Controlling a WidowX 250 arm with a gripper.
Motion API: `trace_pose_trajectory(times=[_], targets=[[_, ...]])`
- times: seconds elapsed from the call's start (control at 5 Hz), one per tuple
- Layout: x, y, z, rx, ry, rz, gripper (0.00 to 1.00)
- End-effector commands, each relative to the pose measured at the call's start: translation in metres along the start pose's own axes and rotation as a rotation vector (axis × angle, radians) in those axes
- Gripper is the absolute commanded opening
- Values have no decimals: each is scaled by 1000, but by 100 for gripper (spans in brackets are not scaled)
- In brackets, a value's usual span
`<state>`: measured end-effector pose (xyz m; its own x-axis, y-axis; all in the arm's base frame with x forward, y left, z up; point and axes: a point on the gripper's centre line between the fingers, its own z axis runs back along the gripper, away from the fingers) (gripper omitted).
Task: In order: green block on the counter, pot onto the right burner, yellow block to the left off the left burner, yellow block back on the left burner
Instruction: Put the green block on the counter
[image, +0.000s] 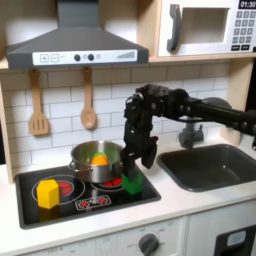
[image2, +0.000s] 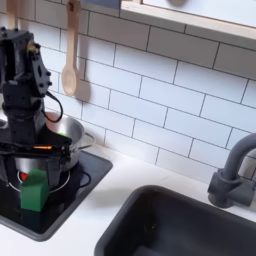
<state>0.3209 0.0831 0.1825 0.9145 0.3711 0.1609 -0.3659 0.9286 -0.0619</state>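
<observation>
I have the tool (image: 137, 166) down low at the front right of the cooktop (image: 100, 205), right over the green block (image: 132, 183), which sits on the black panel just beside the pot (image: 97, 160) in the first exterior view. In the second exterior view the green block (image2: 32, 189) stands upright in front of the pot (image2: 55, 145), with the tool (image2: 30, 150) directly above it; the fingers are apart, not closed on the block. I judge this to be the first step, with the green block not yet on the counter (image: 190, 205). The pot, with orange and yellow toy food inside, sits toward the cooktop's right side in the first exterior view, and the yellow block (image: 47, 193) rests on the left burner, well apart from the tool. Next, as I see it, I need a confirmed grip, a short lift clear of the pot's rim, and a move toward the pale counter between cooktop and sink (image: 215, 165), without knocking the pot.
</observation>
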Motion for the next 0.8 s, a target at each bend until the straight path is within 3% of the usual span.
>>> trace_pose_trajectory(times=[0.0,0.6], targets=[[4,1,-14,10,28,3,100],[5,6,-26,34,42,19,100]])
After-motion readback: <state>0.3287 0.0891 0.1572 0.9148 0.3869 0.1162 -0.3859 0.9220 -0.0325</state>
